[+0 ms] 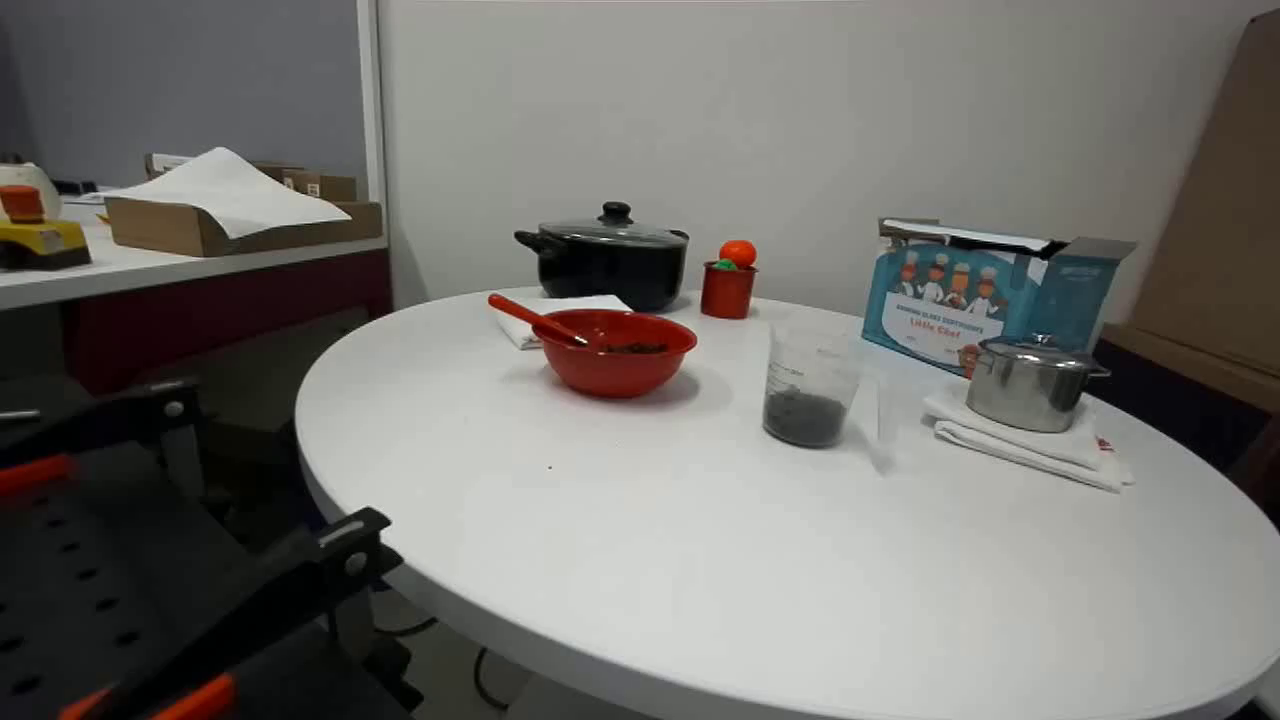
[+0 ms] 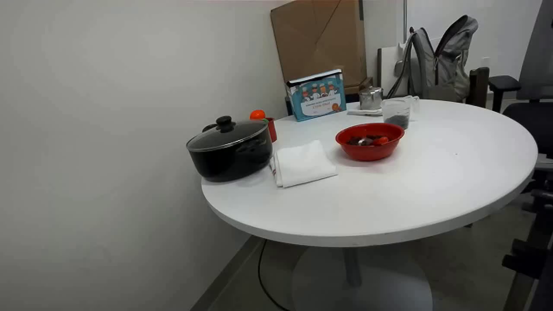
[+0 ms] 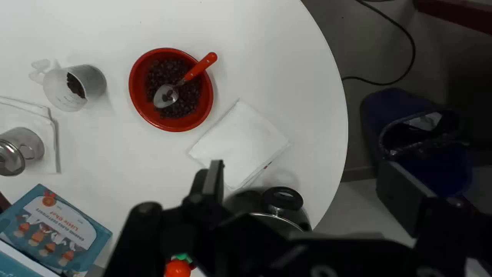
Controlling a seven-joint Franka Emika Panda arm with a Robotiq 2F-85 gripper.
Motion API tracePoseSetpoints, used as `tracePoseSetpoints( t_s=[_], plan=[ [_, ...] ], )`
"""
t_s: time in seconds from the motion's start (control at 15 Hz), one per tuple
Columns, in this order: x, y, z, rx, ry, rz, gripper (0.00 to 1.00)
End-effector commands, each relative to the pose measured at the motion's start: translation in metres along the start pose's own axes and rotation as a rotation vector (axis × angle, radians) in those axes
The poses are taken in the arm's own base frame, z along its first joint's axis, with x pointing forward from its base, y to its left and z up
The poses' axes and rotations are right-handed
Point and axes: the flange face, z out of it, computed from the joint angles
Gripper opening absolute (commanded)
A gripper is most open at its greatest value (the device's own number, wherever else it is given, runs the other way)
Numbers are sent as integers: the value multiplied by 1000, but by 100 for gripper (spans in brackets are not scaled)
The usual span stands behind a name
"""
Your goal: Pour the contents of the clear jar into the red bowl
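Closest to the lens looms one black two-fingered gripper [image 3: 303, 165], its jaws spread wide, holding nothing. From where I stand the reach looks like the step in hand, the pour not yet done: one clear, cylindrical jar [image 3: 92, 79] stands upright well left and ahead of the jaws, dark grains [image 3: 75, 85] inside. Next, I'd want them swung across, closed firmly on its wall, then the jar raised level and tipped above one round, shallow red bowl [image 3: 137, 86]. Counting left to right in the wrist view: far left of the jaws, one shiny round metal pot [image 3: 29, 139] on a folded white fabric cloth [image 3: 23, 117]; one blue cardboard box [image 3: 54, 231]; the jar; ahead of the jaws, the bowl, with one red-handled metal spoon [image 3: 198, 70] among dark bean-like pieces [image 3: 184, 102]; one red cylindrical canister [image 1: 727, 295], mostly hidden under the gripper; a second white cloth [image 3: 240, 142] ahead of the left finger [image 3: 211, 182]; one big, round black pot [image 3: 284, 198] showing through the gap between the jaws.
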Motion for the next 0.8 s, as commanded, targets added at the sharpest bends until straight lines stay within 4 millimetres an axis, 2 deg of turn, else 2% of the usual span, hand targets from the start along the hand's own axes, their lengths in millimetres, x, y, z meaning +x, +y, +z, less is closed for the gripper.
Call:
tracePoseSetpoints(
  t_s=[0.0, 0.2, 0.4, 0.53, 0.73],
  plan=[
    [0, 0, -1, 0, 1, 0, 100],
    [-6, 6, 3, -35, 18, -9, 100],
    [-11, 19, 15, -77, 5, -58, 100],
    [-5, 32, 29, -79, -13, -137, 100],
    [24, 66, 65, -59, -12, -316, 100]
  ],
)
